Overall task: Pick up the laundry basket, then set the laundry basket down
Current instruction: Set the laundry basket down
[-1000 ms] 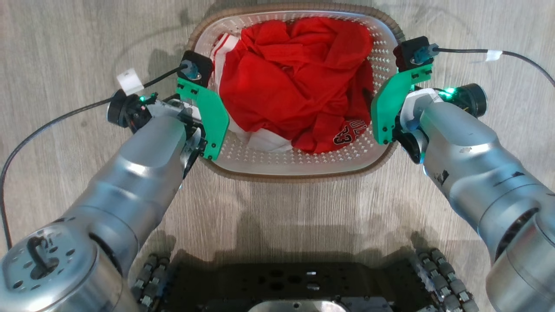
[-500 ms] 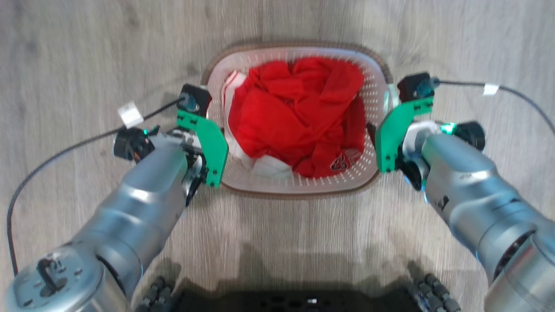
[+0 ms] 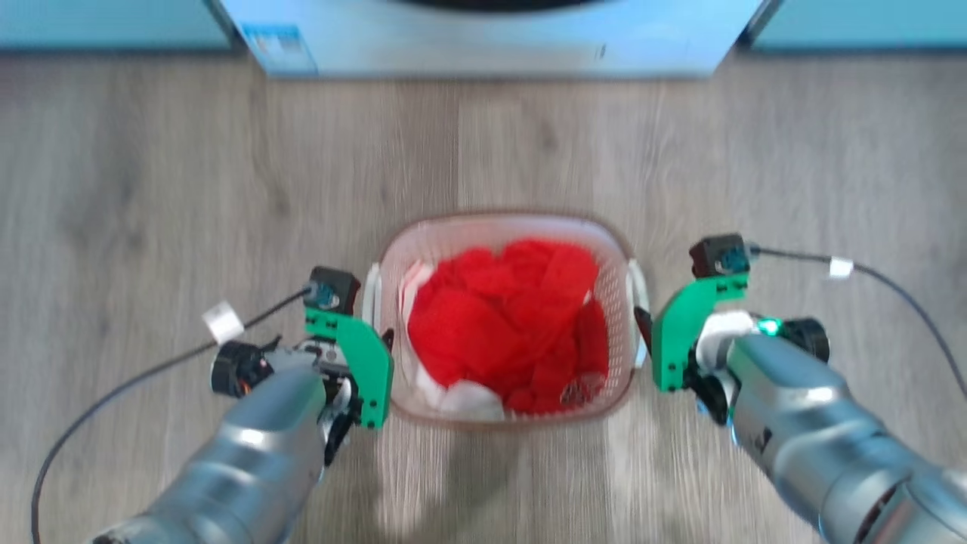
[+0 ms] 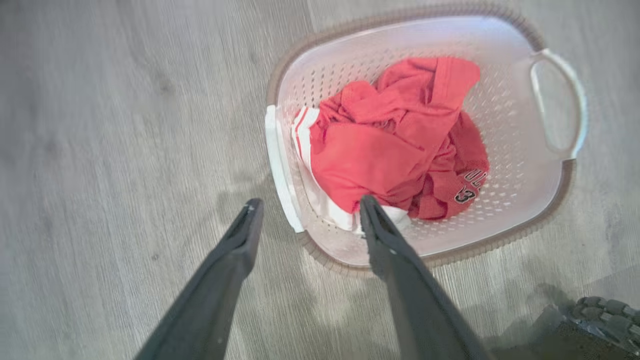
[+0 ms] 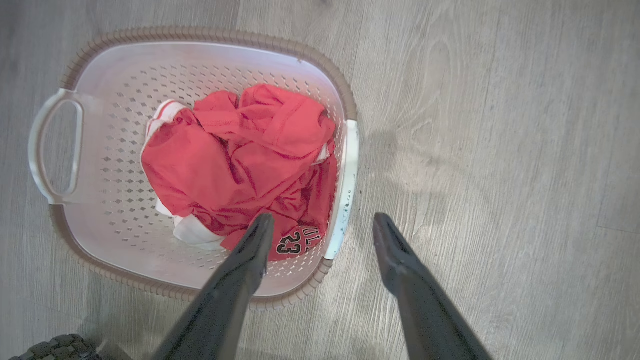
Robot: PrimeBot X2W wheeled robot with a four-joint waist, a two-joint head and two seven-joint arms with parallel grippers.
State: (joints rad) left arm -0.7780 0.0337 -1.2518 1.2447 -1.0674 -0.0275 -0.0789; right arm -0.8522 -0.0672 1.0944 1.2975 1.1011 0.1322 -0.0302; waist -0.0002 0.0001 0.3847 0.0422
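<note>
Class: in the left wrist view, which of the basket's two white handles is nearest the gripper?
The edge-on handle just beyond the left gripper; the looped handle lies on the laundry basket's far side.

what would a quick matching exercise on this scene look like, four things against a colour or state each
Things:
1. laundry basket
2. garment
3. left gripper
4. floor

Descriptions:
a. open, fingers spread
b. red with white trim
c. grey wood grain
d. white, perforated, brown rim

Pairs: 1-d, 2-b, 3-a, 4-c
</note>
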